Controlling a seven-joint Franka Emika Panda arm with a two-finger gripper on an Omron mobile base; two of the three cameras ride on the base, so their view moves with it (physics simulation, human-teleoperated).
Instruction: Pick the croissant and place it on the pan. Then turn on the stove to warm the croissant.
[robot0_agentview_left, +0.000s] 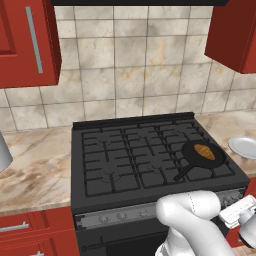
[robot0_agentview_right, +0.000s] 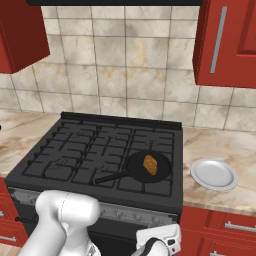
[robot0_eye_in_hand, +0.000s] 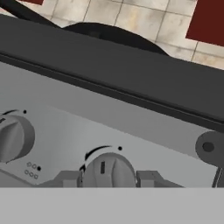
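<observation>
Gripping a knob (robot0_eye_in_hand: 108, 171) on the silver front strip (robot0_eye_in_hand: 131, 144) of the stove (robot0_agentview_left: 140, 155), the gripper (robot0_eye_in_hand: 108, 179) has one finger (robot0_eye_in_hand: 68, 179) touching the knob at 9 o'clock and the other touching it at 3 o'clock; the jaws are closed on the knob. The knob's dark index mark points to 12 o'clock. A second knob (robot0_eye_in_hand: 13, 136) sits on the same strip toward 10 o'clock from the held one.

Beyond the strip, in the left base view, the black grates (robot0_agentview_left: 125, 160) cover the stove top. The pan (robot0_agentview_left: 202, 154) rests on the grates at the front right burner, at about 3 o'clock from the stove's centre, with its handle pointing to 7 o'clock toward the front edge. The croissant (robot0_agentview_left: 204, 151) lies inside the pan, near its middle.

On the marble counter (robot0_agentview_right: 225, 145), just beside the stove at 3 o'clock from the pan, sits a white plate (robot0_agentview_right: 214, 174). Farther back, the raised ledge (robot0_agentview_left: 134, 120) meets the tiled wall (robot0_agentview_left: 130, 65), with red cabinets (robot0_agentview_left: 27, 40) at 10 and 2 o'clock.
</observation>
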